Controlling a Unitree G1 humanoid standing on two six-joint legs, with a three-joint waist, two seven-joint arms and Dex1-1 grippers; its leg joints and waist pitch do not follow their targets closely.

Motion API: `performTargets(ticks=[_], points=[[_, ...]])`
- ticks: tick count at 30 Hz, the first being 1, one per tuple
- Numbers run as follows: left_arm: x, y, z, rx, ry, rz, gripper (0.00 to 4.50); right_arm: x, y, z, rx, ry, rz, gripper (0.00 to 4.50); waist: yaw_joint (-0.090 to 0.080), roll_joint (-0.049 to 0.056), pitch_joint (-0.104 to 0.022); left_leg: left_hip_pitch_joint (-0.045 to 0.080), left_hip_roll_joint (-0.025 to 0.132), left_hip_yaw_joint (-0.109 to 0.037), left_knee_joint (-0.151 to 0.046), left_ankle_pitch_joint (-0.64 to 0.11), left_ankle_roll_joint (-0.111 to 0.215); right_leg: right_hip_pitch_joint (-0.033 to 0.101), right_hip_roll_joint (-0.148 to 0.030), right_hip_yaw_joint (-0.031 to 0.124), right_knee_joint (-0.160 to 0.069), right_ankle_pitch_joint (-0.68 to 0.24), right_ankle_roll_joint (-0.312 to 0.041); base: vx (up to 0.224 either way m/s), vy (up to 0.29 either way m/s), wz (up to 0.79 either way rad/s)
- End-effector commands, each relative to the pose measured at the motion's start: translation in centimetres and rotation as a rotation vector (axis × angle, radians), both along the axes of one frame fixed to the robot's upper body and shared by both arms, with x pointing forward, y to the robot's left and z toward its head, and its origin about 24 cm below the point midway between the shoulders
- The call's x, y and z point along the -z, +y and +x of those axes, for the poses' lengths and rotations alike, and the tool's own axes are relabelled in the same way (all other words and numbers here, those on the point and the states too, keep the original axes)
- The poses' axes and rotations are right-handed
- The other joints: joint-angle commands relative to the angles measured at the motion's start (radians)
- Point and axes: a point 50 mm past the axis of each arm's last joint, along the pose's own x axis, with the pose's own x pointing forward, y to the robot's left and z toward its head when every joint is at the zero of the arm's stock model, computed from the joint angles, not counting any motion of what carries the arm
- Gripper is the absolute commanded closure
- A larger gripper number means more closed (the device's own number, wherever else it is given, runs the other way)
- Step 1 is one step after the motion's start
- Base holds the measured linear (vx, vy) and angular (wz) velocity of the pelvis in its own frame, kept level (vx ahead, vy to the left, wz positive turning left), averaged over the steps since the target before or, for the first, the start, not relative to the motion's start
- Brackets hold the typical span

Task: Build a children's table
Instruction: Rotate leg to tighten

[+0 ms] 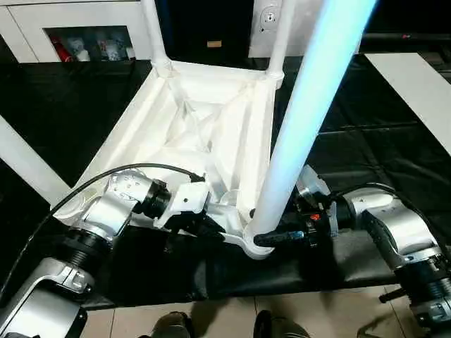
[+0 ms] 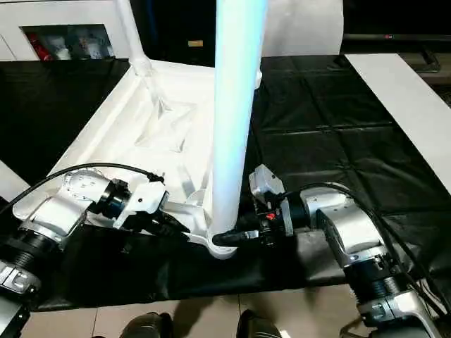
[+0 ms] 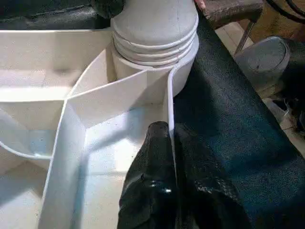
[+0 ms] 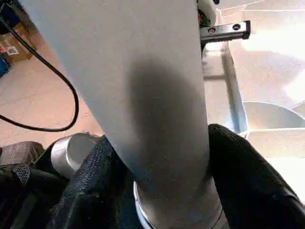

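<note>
Three legs stand; your right gripper (image 2: 227,238) clamps the six-o'clock leg (image 2: 232,127), left gripper (image 3: 167,167) pinches the tabletop (image 1: 176,113) rim. Keep it vertical, twist home.

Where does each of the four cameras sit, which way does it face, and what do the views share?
Left eye view: head, looking down at the upturned tabletop; both silver forearms show.
Right eye view: beside it, same scene; right gripper clamps the near leg.
Left wrist view: along the left gripper, pinching the tabletop's side wall.
Right wrist view: along its black fingers around that leg's base.
Shared: the near leg in its corner socket.
</note>
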Motion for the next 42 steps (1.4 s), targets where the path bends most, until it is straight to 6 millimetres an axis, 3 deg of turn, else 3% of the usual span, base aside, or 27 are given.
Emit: performTargets(ticks=[1,7,13,14,16,17,18,20,22,23,25,29,30,32,36,38,42], points=[[-0.6,-0.6,0.1,0.035,-0.021,-0.019,4.5,0.1,0.1,-0.3,-0.031,0.027,0.005,2.28,-0.006,-0.01,-0.074,0.007,0.039,-0.005,-0.064,-0.191,0.077,0.069,-0.058,0.056,-0.065,-0.363,-0.187,0.0,0.0,0.0],[-0.7,-0.6,0.5,-0.033,-0.008,-0.053,4.5,0.2,0.3,-0.5,-0.006,0.058,0.026,2.35,-0.006,-0.008,-0.071,0.009,0.039,-0.005,-0.065,-0.205,0.073,0.068,-0.056,0.056,-0.069,-0.379,-0.184,0.0,0.0,0.0],[-0.9,-1.6,1.6,-0.254,-0.027,-0.117,4.5,0.4,2.5,0.0,0.227,0.017,0.075,2.37,-0.013,-0.011,-0.065,0.01,0.034,-0.009,-0.069,-0.239,0.05,0.064,-0.058,0.053,-0.082,-0.488,-0.142,0.0,0.0,0.0],[-0.8,-2.0,2.0,-0.346,-0.021,-0.132,4.5,0.8,3.3,0.7,0.355,0.013,0.057,2.39,-0.017,-0.009,-0.063,0.01,0.03,-0.012,-0.07,-0.245,0.034,0.063,-0.058,0.05,-0.086,-0.536,-0.121,0.0,0.0,0.0],[-0.7,-2.6,2.1,-0.399,-0.016,-0.153,4.5,0.9,4.1,1.3,0.452,0.017,0.072,2.4,-0.036,-0.013,-0.058,0.001,0.022,-0.018,-0.073,-0.268,0.013,0.068,-0.057,0.04,-0.096,-0.621,-0.075,0.0,0.0,0.0],[-0.7,-2.9,2.2,-0.419,-0.013,-0.161,4.5,0.9,4.4,1.5,0.479,0.018,0.078,2.4,-0.055,-0.013,-0.058,0.001,0.017,-0.022,-0.069,-0.29,0.009,0.067,-0.059,0.031,-0.111,-0.683,-0.037,0.0,0.0,0.0],[-0.7,-3.3,2.2,-0.44,-0.01,-0.169,4.5,0.8,4.8,1.7,0.508,0.019,0.084,2.41,-0.061,-0.014,-0.059,-0.001,0.017,-0.022,-0.069,-0.287,0.011,0.069,-0.059,0.032,-0.111,-0.679,-0.033,0.0,0.0,0.0],[-0.6,-4.9,2.6,-0.55,0.005,-0.201,4.5,0.8,6.7,2.7,0.656,0.043,0.1,2.41,-0.072,-0.011,-0.061,-0.003,0.018,-0.023,-0.07,-0.278,0.019,0.067,-0.057,0.03,-0.114,-0.656,-0.035,0.0,0.0,0.0],[-0.7,-5.1,2.7,-0.563,0.007,-0.206,4.5,0.8,6.9,2.7,0.671,0.05,0.102,2.41,-0.08,-0.009,-0.062,0.003,0.012,-0.02,-0.067,-0.271,0.024,0.063,-0.055,0.025,-0.121,-0.641,-0.042,0.0,0.0,0.0],[-0.8,-6.2,3.0,-0.625,0.011,-0.222,4.5,0.7,8.0,3.3,0.741,0.078,0.107,2.41,-0.084,-0.002,-0.063,0.005,0.019,-0.021,-0.07,-0.269,0.036,0.061,-0.053,0.028,-0.113,-0.59,-0.066,0.0,0.0,0.0],[-1.0,-7.1,3.3,-0.687,0.004,-0.235,4.5,0.6,9.0,3.6,0.791,0.088,0.107,2.41,-0.09,-0.005,-0.064,0.008,0.019,-0.02,-0.069,-0.289,0.032,0.061,-0.051,0.025,-0.114,-0.578,-0.075,0.0,0.0,0.0],[-1.2,-8.3,3.4,-0.744,-0.004,-0.232,4.5,0.5,10.0,4.0,0.876,0.088,0.085,2.41,-0.09,-0.005,-0.072,0.006,0.021,-0.016,-0.07,-0.252,0.055,0.065,-0.052,0.036,-0.1,-0.472,-0.111,0.0,0.0,0.0],[-1.2,-8.5,3.4,-0.753,-0.009,-0.227,4.5,0.5,10.1,4.0,0.88,0.078,0.086,2.06,-0.087,-0.004,-0.073,0.005,0.022,-0.015,-0.07,-0.235,0.06,0.066,-0.052,0.038,-0.096,-0.439,-0.124,0.0,0.0,0.0],[-1.2,-8.5,3.4,-0.756,-0.01,-0.226,4.5,0.5,10.1,4.0,0.88,0.075,0.087,1.72,-0.085,-0.004,-0.075,0.005,0.022,-0.013,-0.068,-0.219,0.065,0.067,-0.051,0.041,-0.092,-0.407,-0.136,0.0,0.0,0.0],[-1.1,-8.2,3.1,-0.738,-0.034,-0.205,4.5,0.4,9.3,4.1,0.936,0.043,0.104,1.63,-0.079,-0.001,-0.08,0.001,0.022,-0.011,-0.067,-0.184,0.08,0.075,-0.052,0.043,-0.083,-0.35,-0.157,0.0,0.0,0.0],[-1.1,-8.0,3.0,-0.733,-0.041,-0.203,4.5,0.3,8.9,4.1,0.947,0.03,0.108,1.31,-0.075,-0.001,-0.081,0.001,0.022,-0.009,-0.066,-0.169,0.081,0.075,-0.052,0.044,-0.083,-0.335,-0.161,0.0,0.0,0.0],[-1.1,-6.3,2.4,-0.6,-0.077,-0.209,4.5,-0.3,5.9,4.0,0.884,-0.069,0.148,0.89,-0.072,0.0,-0.086,0.0,0.025,-0.01,-0.066,-0.159,0.089,0.08,-0.051,0.044,-0.075,-0.287,-0.176,0.0,0.0,0.0]])
